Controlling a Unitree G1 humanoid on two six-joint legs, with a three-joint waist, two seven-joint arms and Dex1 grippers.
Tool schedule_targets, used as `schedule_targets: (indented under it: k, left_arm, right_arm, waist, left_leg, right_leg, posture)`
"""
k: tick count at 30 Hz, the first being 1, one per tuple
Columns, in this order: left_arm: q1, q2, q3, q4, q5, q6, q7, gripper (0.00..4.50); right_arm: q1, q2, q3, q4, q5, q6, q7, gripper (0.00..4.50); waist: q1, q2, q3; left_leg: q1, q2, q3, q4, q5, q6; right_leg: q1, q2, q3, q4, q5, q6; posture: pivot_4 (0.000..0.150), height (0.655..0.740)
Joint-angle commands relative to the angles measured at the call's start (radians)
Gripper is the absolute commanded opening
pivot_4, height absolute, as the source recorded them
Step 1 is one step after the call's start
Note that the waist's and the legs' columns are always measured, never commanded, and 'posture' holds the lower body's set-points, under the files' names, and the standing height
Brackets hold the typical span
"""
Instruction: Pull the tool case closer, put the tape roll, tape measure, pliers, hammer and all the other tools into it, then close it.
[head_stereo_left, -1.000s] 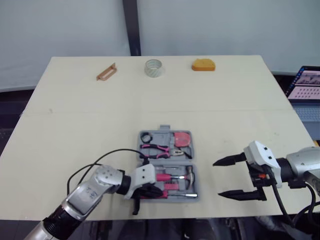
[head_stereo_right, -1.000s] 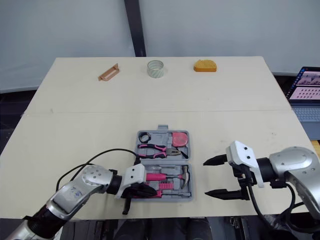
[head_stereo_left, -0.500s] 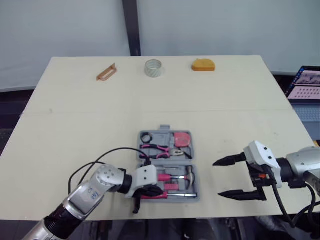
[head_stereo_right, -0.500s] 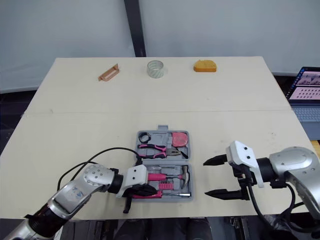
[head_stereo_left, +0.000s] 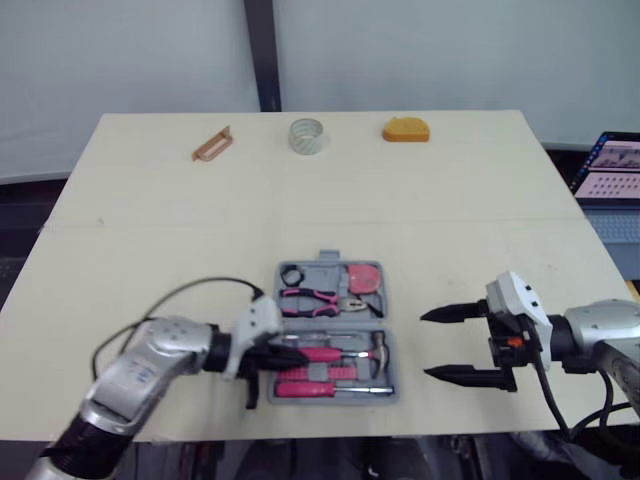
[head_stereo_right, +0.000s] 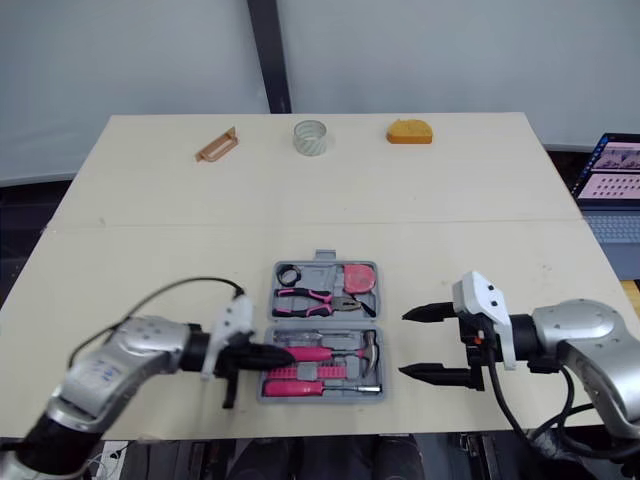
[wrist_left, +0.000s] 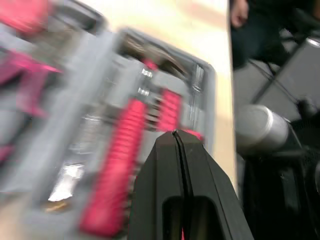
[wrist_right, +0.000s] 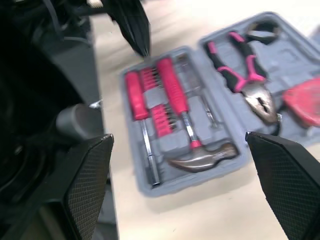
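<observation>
The grey tool case (head_stereo_left: 334, 262) lies open near the table's front edge. Its far half holds the pink-handled pliers (head_stereo_left: 312, 298), a pink tape measure (head_stereo_left: 365, 277) and a small black ring (head_stereo_left: 291, 275). The near half holds the hammer (wrist_right: 200, 156) and a pink-handled screwdriver (head_stereo_left: 308, 387). My left gripper (head_stereo_left: 293, 356) is shut, its tip over the left side of the case's near half, just above the pink handles (wrist_left: 120, 150). My right gripper (head_stereo_left: 428, 345) stands wide open to the right of the case, apart from it. The tape roll (head_stereo_left: 307, 135) sits at the table's far edge.
An orange object (head_stereo_left: 406, 130) lies right of the tape roll at the far edge, and a tan handle-like piece (head_stereo_left: 211, 144) lies to its left. A laptop (head_stereo_left: 610, 170) stands beyond the table's right side. Bare tabletop (head_stereo_left: 300, 210) lies between the case and the far objects.
My left arm has drawn back to the left, uncovering the pink screwdriver in the case's near half. My right gripper has shifted slightly toward the case and stayed open.
</observation>
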Motion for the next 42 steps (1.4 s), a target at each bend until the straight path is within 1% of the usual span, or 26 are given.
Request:
schedule_targets:
  k: [1, 2, 3, 4, 6, 8, 10, 11, 12, 18, 22, 32, 42]
  left_arm:
    - [0.031, 0.021, 0.099, 0.052, -0.003, -0.022, 0.035, 0.04]
    - [0.045, 0.025, 0.121, 0.084, 0.01, -0.043, 0.044, 0.04]
    - [0.06, 0.031, 0.136, 0.115, 0.026, -0.068, 0.053, 0.0]
    - [0.068, 0.032, 0.141, 0.137, 0.038, -0.086, 0.062, 0.0]
    - [0.077, 0.02, 0.152, 0.178, 0.05, -0.11, 0.084, 0.0]
    - [0.086, 0.008, 0.148, 0.216, 0.068, -0.142, 0.102, 0.0]
    - [0.092, -0.006, 0.126, 0.255, 0.094, -0.181, 0.115, 0.0]
    - [0.091, -0.019, 0.11, 0.274, 0.106, -0.198, 0.119, 0.0]
    - [0.088, -0.035, 0.095, 0.287, 0.114, -0.211, 0.124, 0.0]
    - [0.05, -0.133, 0.002, 0.351, 0.167, -0.27, 0.147, 0.0]
    - [0.027, -0.175, -0.021, 0.372, 0.187, -0.277, 0.169, 0.0]
    - [0.024, -0.203, -0.05, 0.373, 0.209, -0.277, 0.18, 0.0]
    - [0.028, -0.211, -0.077, 0.357, 0.217, -0.268, 0.184, 0.0]
  right_arm:
    - [-0.016, 0.057, -0.015, 0.039, -0.001, 0.016, -0.085, 4.5]
    - [-0.023, 0.078, -0.001, 0.054, -0.026, 0.016, -0.121, 4.5]
    - [-0.029, 0.098, 0.018, 0.073, -0.061, 0.011, -0.158, 3.96]
    - [-0.033, 0.111, 0.033, 0.09, -0.088, 0.0, -0.177, 3.68]
    - [-0.04, 0.135, 0.06, 0.125, -0.136, -0.013, -0.21, 2.69]
    - [-0.045, 0.158, 0.089, 0.15, -0.173, -0.018, -0.237, 1.55]
    - [-0.056, 0.185, 0.116, 0.176, -0.211, -0.027, -0.27, 0.53]
    - [-0.063, 0.198, 0.133, 0.187, -0.232, -0.03, -0.284, 0.1]
    - [-0.067, 0.209, 0.149, 0.194, -0.251, -0.035, -0.294, 0.03]
    - [-0.065, 0.251, 0.213, 0.24, -0.335, -0.083, -0.318, 0.03]
    - [-0.066, 0.274, 0.232, 0.267, -0.367, -0.116, -0.325, 0.03]
    - [-0.109, 0.352, 0.272, 0.276, -0.4, -0.112, -0.338, 0.03]
    - [-0.071, 0.352, 0.291, 0.209, -0.386, -0.084, -0.303, 0.03]
  waist:
    - [-0.003, 0.0, 0.0]
    - [-0.005, 0.0, 0.0]
    - [-0.005, 0.0, 0.0]
    - [-0.006, 0.0, 0.0]
    - [-0.006, 0.0, 0.0]
    - [-0.004, 0.0, 0.0]
    - [-0.005, 0.0, 0.0]
    - [-0.006, 0.0, 0.0]
    - [-0.007, 0.001, 0.0]
    - [-0.005, 0.0, 0.0]
    - [-0.008, 0.0, 0.0]
    - [-0.005, 0.001, 0.0]
    - [-0.006, 0.001, -0.001]
  left_leg:
    - [0.0, 0.0, 0.0, 0.0, 0.0, 0.0]
    - [0.0, 0.0, 0.0, 0.0, 0.0, 0.0]
    - [0.0, 0.0, 0.0, 0.0, 0.0, 0.0]
    - [0.0, 0.0, 0.0, 0.0, 0.0, 0.0]
    - [0.0, 0.0, 0.0, -0.001, 0.0, 0.0]
    - [-0.001, 0.0, 0.001, -0.001, 0.0, 0.0]
    - [-0.001, 0.0, 0.001, -0.001, 0.0, 0.0]
    - [0.0, 0.0, 0.001, -0.001, 0.0, 0.0]
    - [0.0, 0.0, 0.001, -0.001, 0.0, 0.0]
    - [0.0, -0.001, 0.001, -0.001, 0.0, 0.0]
    - [0.0, 0.0, 0.002, -0.001, 0.0, 0.0]
    - [0.0, -0.001, 0.002, 0.0, 0.0, 0.0]
    - [0.0, -0.001, 0.002, 0.0, 0.0, 0.0]
  right_leg:
    - [0.0, 0.0, 0.0, 0.0, 0.0, 0.0]
    - [0.0, 0.0, 0.0, 0.0, 0.0, 0.0]
    - [0.0, 0.0, 0.0, 0.0, 0.0, 0.0]
    - [0.0, 0.0, 0.0, 0.0, 0.0, 0.0]
    - [-0.001, 0.0, 0.0, 0.0, 0.0, 0.0]
    - [-0.001, 0.0, 0.0, 0.0, 0.0, 0.0]
    - [-0.001, 0.0, 0.001, 0.0, 0.0, 0.0]
    - [-0.001, 0.0, 0.001, 0.0, 0.0, 0.0]
    - [-0.002, 0.0, 0.001, 0.0, 0.0, 0.0]
    - [-0.002, 0.0, 0.002, 0.001, 0.0, 0.0]
    - [-0.002, 0.0, 0.002, 0.001, 0.0, 0.0]
    - [-0.002, 0.0, 0.003, 0.001, 0.0, 0.0]
    - [-0.002, 0.0, 0.003, 0.001, 0.0, 0.0]
  posture:
    - [0.15, 0.74]
    - [0.15, 0.74]
    - [0.15, 0.74]
    - [0.15, 0.74]
    - [0.15, 0.74]
    - [0.15, 0.74]
    - [0.15, 0.74]
    - [0.15, 0.74]
    - [0.15, 0.74]
    - [0.15, 0.74]
    - [0.15, 0.74]
    - [0.15, 0.74]
    - [0.15, 0.74]
